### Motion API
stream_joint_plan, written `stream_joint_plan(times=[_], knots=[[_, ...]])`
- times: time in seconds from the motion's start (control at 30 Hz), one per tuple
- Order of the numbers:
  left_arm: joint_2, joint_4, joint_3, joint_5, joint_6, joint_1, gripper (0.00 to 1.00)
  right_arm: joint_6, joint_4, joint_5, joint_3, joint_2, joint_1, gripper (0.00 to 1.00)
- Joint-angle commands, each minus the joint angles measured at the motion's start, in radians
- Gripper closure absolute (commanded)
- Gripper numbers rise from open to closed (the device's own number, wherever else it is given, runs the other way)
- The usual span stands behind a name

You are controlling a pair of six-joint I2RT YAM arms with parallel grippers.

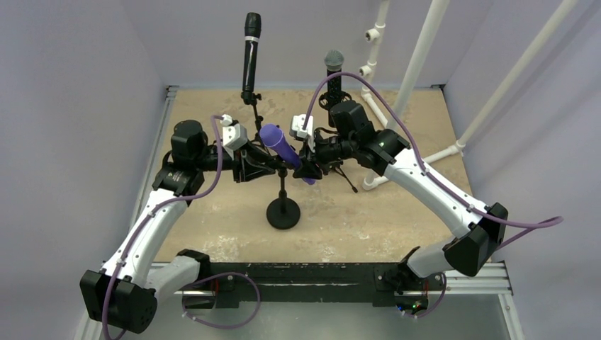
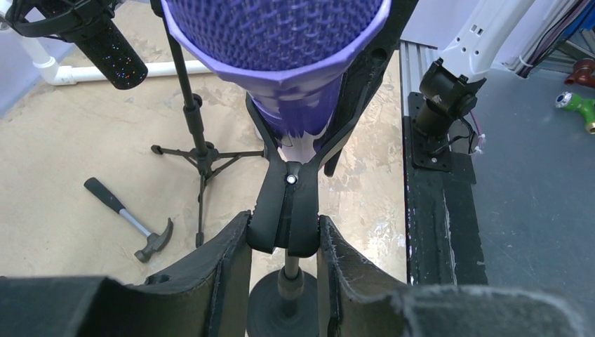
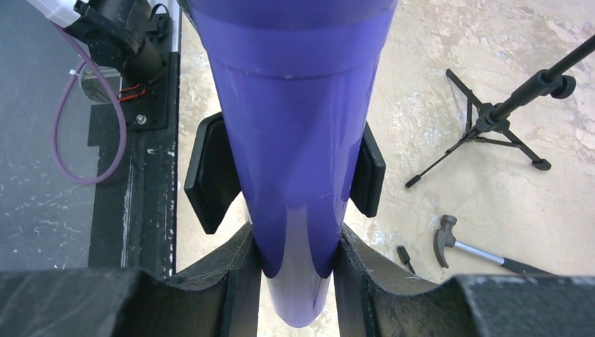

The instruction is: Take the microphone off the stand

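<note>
The purple microphone [image 1: 280, 145] lies tilted in the black clip [image 2: 288, 210] of a short stand with a round base [image 1: 283, 212]. My left gripper [image 1: 273, 164] comes in from the left and is shut on the clip's two handles [image 2: 284, 225], with both pads touching them. The mesh head of the microphone [image 2: 281, 42] fills the top of the left wrist view. My right gripper [image 1: 306, 170] comes in from the right and is shut on the microphone's lower body [image 3: 295, 126], just below the clip's jaws [image 3: 210, 175]. Its tail end pokes out between my fingers.
A black microphone [image 1: 251, 49] on a tripod stand and a grey-headed one [image 1: 334, 67] stand at the back. A small hammer [image 2: 133, 221] lies on the table beside the tripod's feet [image 2: 200, 151]. White pipes [image 1: 418, 57] rise at the back right. A black rail [image 1: 305, 273] runs along the near edge.
</note>
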Motion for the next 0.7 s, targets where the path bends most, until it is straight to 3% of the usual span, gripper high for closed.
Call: stream_joint_plan(times=[0.0,0.6,0.67], knots=[[-0.015,-0.009,-0.014,0.01,0.063,-0.009,1.0,-0.013,0.013,0.057,-0.001,-0.044,-0.002,1.0],[-0.009,0.051,-0.037,-0.019,0.034,-0.006,1.0,-0.09,-0.162,0.139,0.17,-0.119,-0.003,1.0],[-0.006,0.054,-0.031,-0.021,0.03,-0.005,0.92,-0.096,-0.177,0.137,0.186,-0.113,-0.001,1.0]])
